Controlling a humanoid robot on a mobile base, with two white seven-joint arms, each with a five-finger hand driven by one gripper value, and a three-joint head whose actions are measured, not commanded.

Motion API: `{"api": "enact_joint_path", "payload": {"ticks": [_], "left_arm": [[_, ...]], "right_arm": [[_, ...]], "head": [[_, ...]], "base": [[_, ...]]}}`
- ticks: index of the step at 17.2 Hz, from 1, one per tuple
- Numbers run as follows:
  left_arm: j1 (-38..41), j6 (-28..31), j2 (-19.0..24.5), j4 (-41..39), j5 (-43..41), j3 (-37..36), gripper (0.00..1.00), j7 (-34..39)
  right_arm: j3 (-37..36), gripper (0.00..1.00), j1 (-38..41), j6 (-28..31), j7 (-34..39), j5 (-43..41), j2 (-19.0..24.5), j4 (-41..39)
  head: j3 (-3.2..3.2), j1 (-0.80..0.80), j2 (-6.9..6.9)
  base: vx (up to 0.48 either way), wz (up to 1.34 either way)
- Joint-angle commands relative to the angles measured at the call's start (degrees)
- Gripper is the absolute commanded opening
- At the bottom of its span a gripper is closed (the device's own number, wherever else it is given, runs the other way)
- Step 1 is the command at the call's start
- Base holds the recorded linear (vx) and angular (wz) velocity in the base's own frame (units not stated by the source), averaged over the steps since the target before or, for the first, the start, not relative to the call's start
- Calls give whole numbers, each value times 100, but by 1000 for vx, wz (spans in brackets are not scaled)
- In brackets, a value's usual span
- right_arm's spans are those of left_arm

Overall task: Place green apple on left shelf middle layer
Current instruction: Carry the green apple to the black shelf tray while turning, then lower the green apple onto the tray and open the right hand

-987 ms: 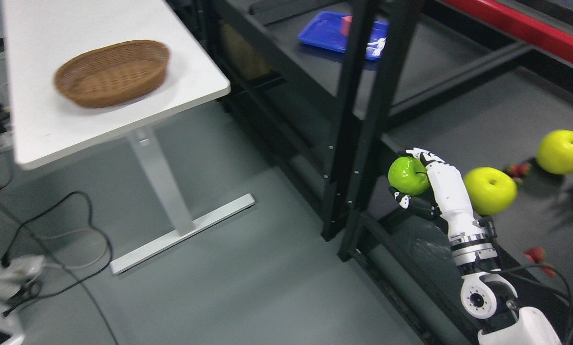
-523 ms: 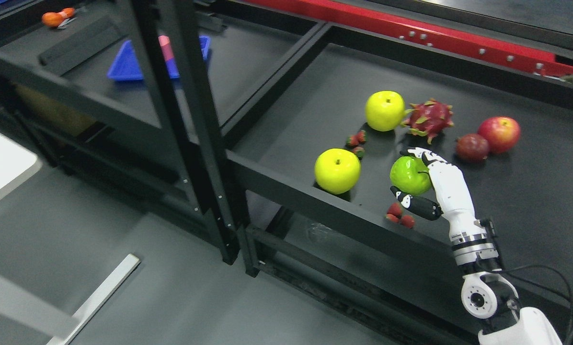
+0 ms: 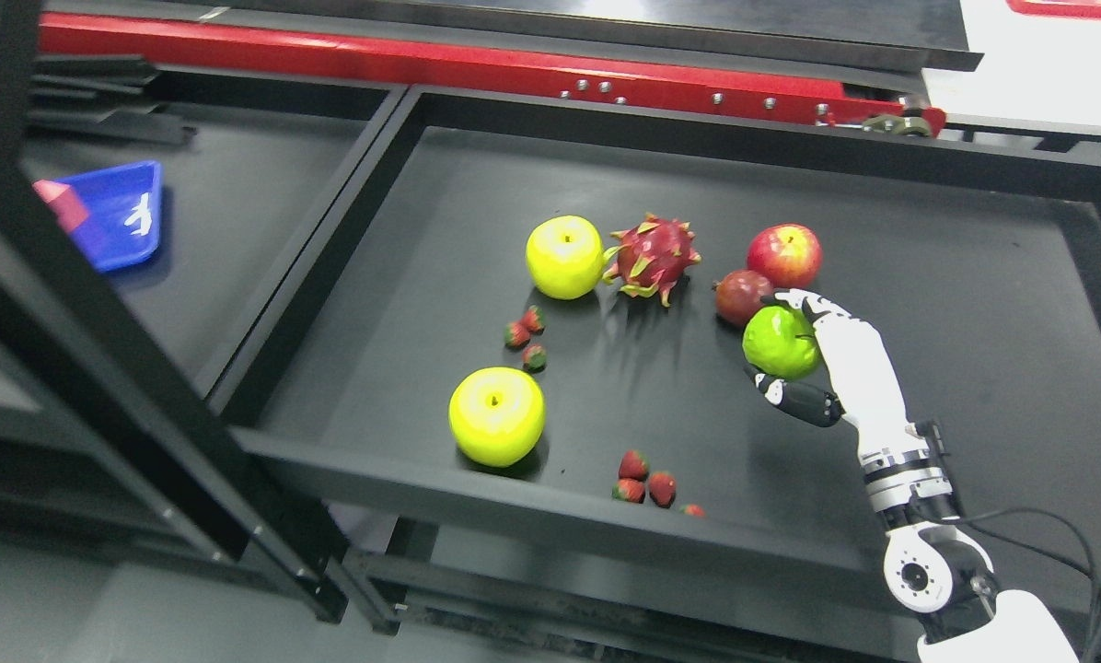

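Over the shelf (image 3: 882, 184), my right hand (image 3: 804, 354) grips the green apple (image 3: 779, 343); setting it down on this shelf remains.

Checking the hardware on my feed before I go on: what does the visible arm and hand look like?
Only the right hand shows: white shell along its back, black thumb with small white marks, fingers white with black tips. Below it sits a silver and black ringed wrist, a round white joint with a dark centre, and a white forearm cover. A thin black cable loops beside the joint.
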Motion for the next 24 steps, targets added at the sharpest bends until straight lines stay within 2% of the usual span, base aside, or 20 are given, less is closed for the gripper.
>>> {"api": "enact_joint_path", "payload": {"ticks": [1, 8, 13, 16, 17, 18, 19, 22, 24], "left_arm": [[-70, 2, 100, 1, 0, 0, 100, 5], [-70, 2, 100, 1, 0, 0, 100, 5], [-70, 2, 100, 1, 0, 0, 100, 5], [-70, 2, 100, -7, 0, 0, 100, 5], [-70, 2, 100, 1, 0, 0, 100, 5], [-70, 2, 100, 1, 0, 0, 100, 5], [-70, 2, 100, 1, 0, 0, 100, 5], [-70, 2, 100, 1, 0, 0, 100, 5], [-70, 2, 100, 1, 0, 0, 100, 5]], "right_arm": [[492, 1, -9, -54, 465, 9, -41, 32], [1372, 2, -167, -178, 1011, 0, 99, 32], [1372, 4, -360, -187, 1056, -43, 161, 41], [1276, 12, -290, -169, 1065, -306, 144, 50], [1232, 24, -281, -152, 1065, -481, 144, 50], [1127, 52, -255, -134, 1065, -666, 161, 58], [1039, 100, -229, -134, 1056, -833, 161, 67], [776, 100, -167, -169, 1030, -1158, 275, 93], [460, 100, 52, -169, 1021, -2156, 468, 111]], "head": [[0, 0, 0], [0, 0, 0], [0, 0, 0], [0, 0, -1], [0, 0, -1], [0, 0, -1], [0, 0, -1], [0, 0, -1], [0, 0, -2]], "base": [[220, -342], [199, -268], [87, -205], [34, -62], [15, -13], [15, -13], [6, -25], [12, -12], [25, -48]]}}
